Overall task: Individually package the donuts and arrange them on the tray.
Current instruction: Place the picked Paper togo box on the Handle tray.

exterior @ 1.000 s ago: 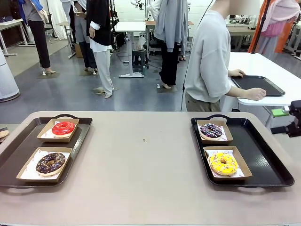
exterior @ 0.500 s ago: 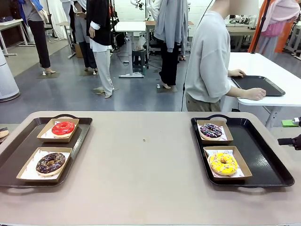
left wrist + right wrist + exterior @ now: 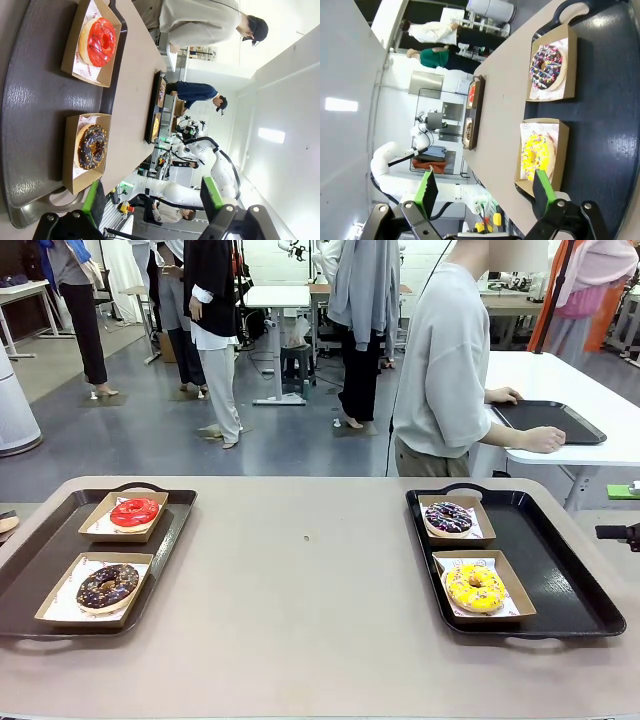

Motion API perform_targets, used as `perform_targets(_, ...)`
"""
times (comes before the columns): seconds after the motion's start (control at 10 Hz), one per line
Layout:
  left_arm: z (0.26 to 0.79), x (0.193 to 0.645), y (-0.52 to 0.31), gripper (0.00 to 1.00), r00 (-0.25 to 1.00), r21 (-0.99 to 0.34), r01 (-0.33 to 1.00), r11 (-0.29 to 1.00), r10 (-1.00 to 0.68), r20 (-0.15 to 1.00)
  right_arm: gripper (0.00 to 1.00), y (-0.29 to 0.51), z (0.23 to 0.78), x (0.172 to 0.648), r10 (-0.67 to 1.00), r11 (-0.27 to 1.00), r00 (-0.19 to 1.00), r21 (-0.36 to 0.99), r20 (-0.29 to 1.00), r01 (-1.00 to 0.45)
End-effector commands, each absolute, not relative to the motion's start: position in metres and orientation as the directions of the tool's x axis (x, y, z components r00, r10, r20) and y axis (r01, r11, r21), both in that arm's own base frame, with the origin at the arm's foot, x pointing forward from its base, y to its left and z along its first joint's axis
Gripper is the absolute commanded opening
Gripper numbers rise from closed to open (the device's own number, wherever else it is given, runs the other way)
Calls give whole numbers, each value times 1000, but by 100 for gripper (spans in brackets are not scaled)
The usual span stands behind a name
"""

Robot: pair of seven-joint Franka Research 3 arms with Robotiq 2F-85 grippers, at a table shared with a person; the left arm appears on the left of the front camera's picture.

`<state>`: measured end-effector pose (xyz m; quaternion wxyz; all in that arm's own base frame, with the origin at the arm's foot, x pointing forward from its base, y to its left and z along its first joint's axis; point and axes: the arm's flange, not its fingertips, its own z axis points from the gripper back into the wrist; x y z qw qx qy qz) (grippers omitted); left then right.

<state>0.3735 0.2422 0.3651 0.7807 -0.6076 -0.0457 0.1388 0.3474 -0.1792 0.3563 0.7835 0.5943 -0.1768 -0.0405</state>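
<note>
The right hand (image 3: 628,512) has pulled back toward the right edge of the front view: a second ago its black body and green pad stood clear beside the right tray (image 3: 580,585); now only a green sliver and a dark stub show at the border, farther from that tray

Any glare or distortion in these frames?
Front view: even light, sharp, soft sheen on right tray. Left wrist view: rolled sideways, ceiling light blown out, highlights on red donut. Right wrist view: also rolled, glare patches on the tray.
</note>
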Motion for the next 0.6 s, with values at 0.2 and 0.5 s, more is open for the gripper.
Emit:
perform_targets(0.2,367,370,241,100,957,-963,-157,219,276,-93,100,-181,357,346,-278,289,933,946,230,-147)
perform_targets(0.5,367,370,241,100,957,-963,-157,219,276,-93,100,-181,357,346,-278,289,933,946,230,-147)
